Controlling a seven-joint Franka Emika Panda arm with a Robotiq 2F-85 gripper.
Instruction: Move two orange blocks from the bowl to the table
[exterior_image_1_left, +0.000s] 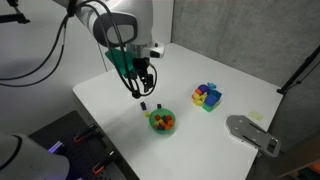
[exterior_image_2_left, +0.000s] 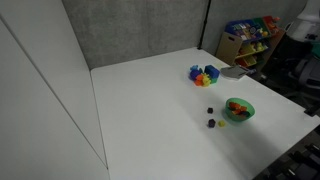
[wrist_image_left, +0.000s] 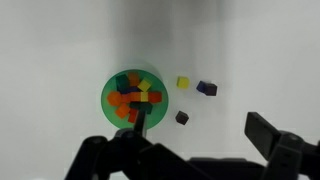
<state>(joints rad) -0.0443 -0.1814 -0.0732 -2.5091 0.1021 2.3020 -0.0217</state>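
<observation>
Spanning most of both exterior views, the white table (exterior_image_1_left: 205, 145) (exterior_image_2_left: 150, 110) carries everything else. Over its 10 o'clock part in an exterior view leans the robot arm (exterior_image_1_left: 112, 28), and the gripper (exterior_image_1_left: 140, 88) hangs clear of the surface, at 10 o'clock from the bowl. In the wrist view the gripper (wrist_image_left: 180, 148) comes in from 6 o'clock with its fingers (wrist_image_left: 268, 133) spread wide apart and nothing between them.

A flat grey object (exterior_image_1_left: 250, 133) lies at 3 o'clock from the bowl, near the table's edge. The blue-yellow-red cluster of blocks (exterior_image_1_left: 207, 96) (exterior_image_2_left: 204, 74) sits well apart from the bowl, at 2 o'clock in an exterior view.

The bright-green bowl (exterior_image_1_left: 162, 123) (exterior_image_2_left: 239, 109) (wrist_image_left: 108, 98) stands upright on the table. The orange blocks (wrist_image_left: 121, 100) lie inside it, packed against red, yellow and green cubes.

On the table just beside the bowl, the wrist view shows a yellow cube (wrist_image_left: 183, 83) at 2 o'clock, a purple block (wrist_image_left: 207, 88) beyond that, and a small dark block (wrist_image_left: 182, 117) at 4 o'clock.
</observation>
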